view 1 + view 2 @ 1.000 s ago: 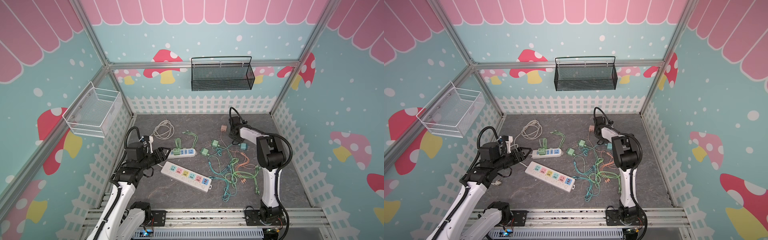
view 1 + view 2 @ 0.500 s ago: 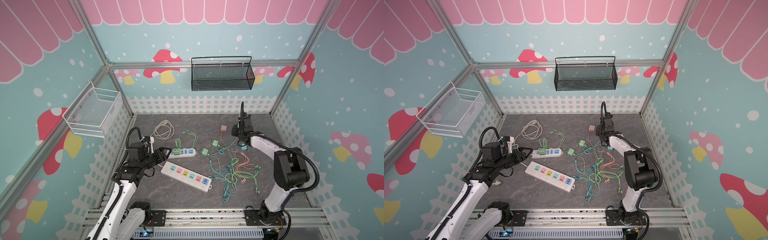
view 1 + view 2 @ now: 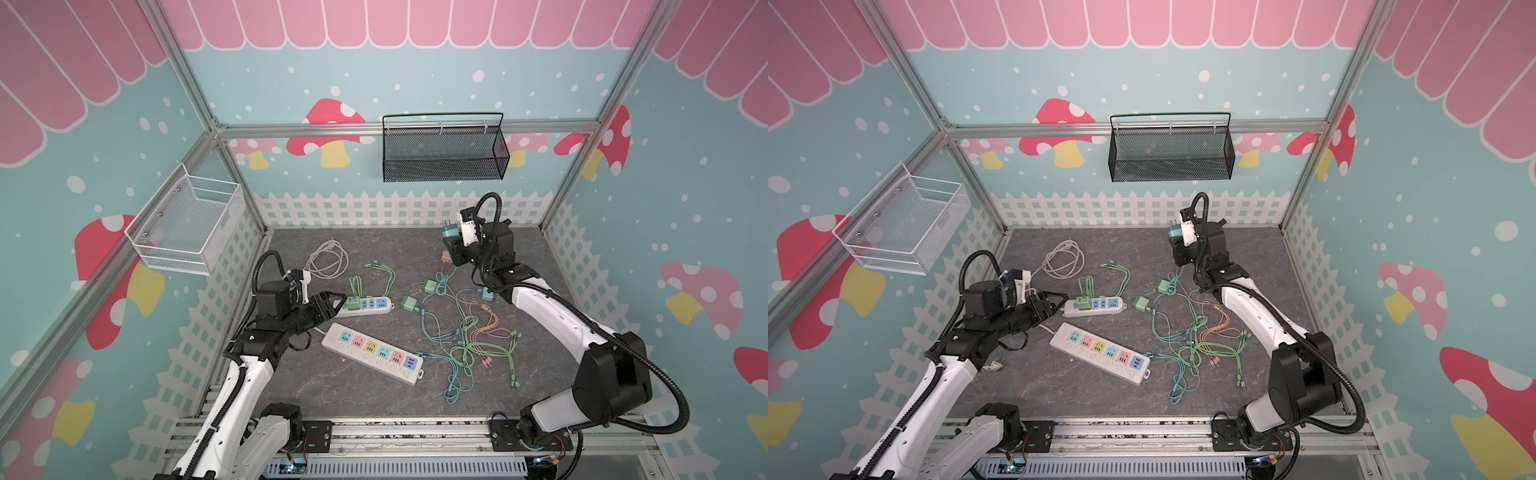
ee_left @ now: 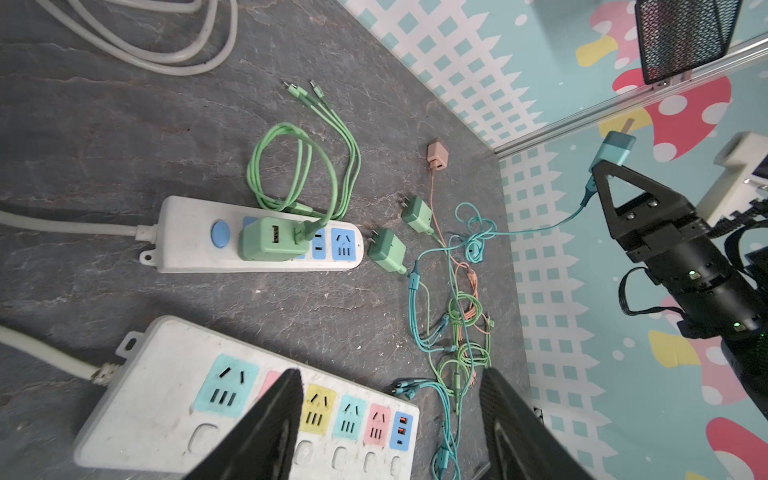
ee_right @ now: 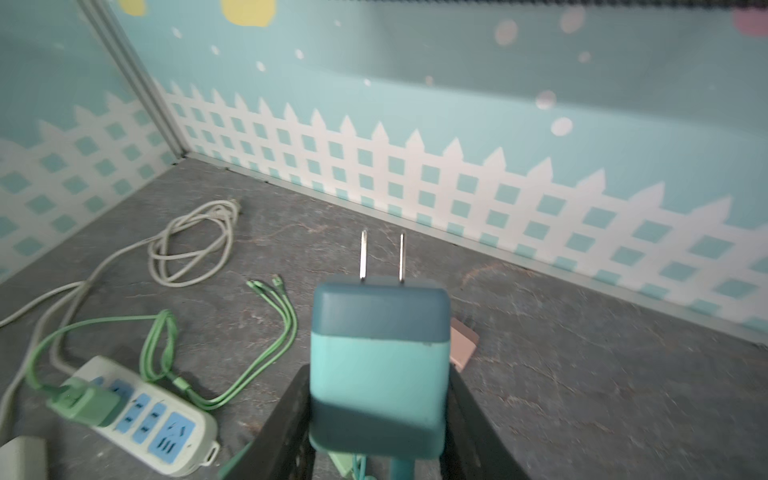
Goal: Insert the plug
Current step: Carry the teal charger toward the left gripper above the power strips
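Note:
My right gripper (image 5: 379,372) is shut on a teal plug (image 5: 380,365), a square charger with two metal prongs pointing away from the wrist. In both top views the plug (image 3: 449,232) (image 3: 1174,235) hangs above the floor's back right, with its teal cable trailing down. A long white power strip (image 3: 372,357) with coloured sockets lies mid-floor. Behind it lies a small strip (image 3: 376,305) with blue sockets, with a green charger (image 3: 353,304) plugged in. My left gripper (image 3: 332,301) hovers open by the small strip's left end, holding nothing. In the left wrist view its fingers (image 4: 274,415) frame the long strip (image 4: 158,407).
Two loose green chargers (image 3: 410,303) (image 3: 429,286) and a tan one (image 3: 445,259) lie by a tangle of green, teal and orange cables (image 3: 469,336). A white cord coil (image 3: 328,259) lies back left. A black mesh basket (image 3: 442,153) and a white wire basket (image 3: 187,226) hang on the walls.
The right arm has swung its elbow out to the right and lifted the teal plug clear of the floor and cables. The left arm has stayed almost still, still open.

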You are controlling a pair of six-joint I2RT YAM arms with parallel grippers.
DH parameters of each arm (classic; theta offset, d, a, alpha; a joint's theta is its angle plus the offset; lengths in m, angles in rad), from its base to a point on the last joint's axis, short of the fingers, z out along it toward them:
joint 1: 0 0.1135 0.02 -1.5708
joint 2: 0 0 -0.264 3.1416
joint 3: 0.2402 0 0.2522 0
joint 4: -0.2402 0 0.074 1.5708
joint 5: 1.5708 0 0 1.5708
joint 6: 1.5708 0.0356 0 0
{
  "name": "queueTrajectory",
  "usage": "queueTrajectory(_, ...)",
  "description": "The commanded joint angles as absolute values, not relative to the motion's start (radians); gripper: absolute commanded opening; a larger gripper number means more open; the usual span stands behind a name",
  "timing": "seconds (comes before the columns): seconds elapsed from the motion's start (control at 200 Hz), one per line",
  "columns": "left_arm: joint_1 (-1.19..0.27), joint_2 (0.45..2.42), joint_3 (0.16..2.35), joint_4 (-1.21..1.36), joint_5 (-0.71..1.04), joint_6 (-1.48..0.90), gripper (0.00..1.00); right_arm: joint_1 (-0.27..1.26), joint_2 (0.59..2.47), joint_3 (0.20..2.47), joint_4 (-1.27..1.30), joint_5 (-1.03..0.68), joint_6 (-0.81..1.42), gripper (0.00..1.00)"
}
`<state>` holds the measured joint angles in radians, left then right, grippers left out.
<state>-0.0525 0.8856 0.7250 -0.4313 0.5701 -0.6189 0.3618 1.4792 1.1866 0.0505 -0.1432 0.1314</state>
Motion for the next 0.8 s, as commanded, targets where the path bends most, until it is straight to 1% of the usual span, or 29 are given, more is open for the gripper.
queueTrajectory(0.0, -0.053, 0.896, 0.777, -0.393, 0.645, -0.65, 0.67, 0.403, 1.437, 1.225, 0.061, -0.338, 0.018, 0.36)
queueTrajectory(0.135, -0.066, 0.905, 0.797, -0.349, 0.71, -0.678, 0.67, 0.488, 1.434, 1.24, 0.012, -0.356, -0.099, 0.36)
queueTrajectory(0.24, -0.083, 0.915, 0.81, -0.314, 0.777, -0.693, 0.68, 0.527, 1.434, 1.239, -0.004, -0.416, -0.125, 0.35)
queueTrajectory(0.375, -0.123, 0.932, 0.819, -0.286, 0.84, -0.685, 0.71, 0.566, 1.421, 1.21, 0.002, -0.489, -0.144, 0.32)
queueTrajectory(0.565, -0.184, 0.955, 0.822, -0.258, 0.858, -0.683, 0.72, 0.625, 1.425, 1.197, -0.01, -0.545, -0.15, 0.32)
queueTrajectory(0.795, -0.216, 0.976, 0.837, -0.218, 0.871, -0.7, 0.72, 0.674, 1.444, 1.204, -0.032, -0.545, -0.165, 0.32)
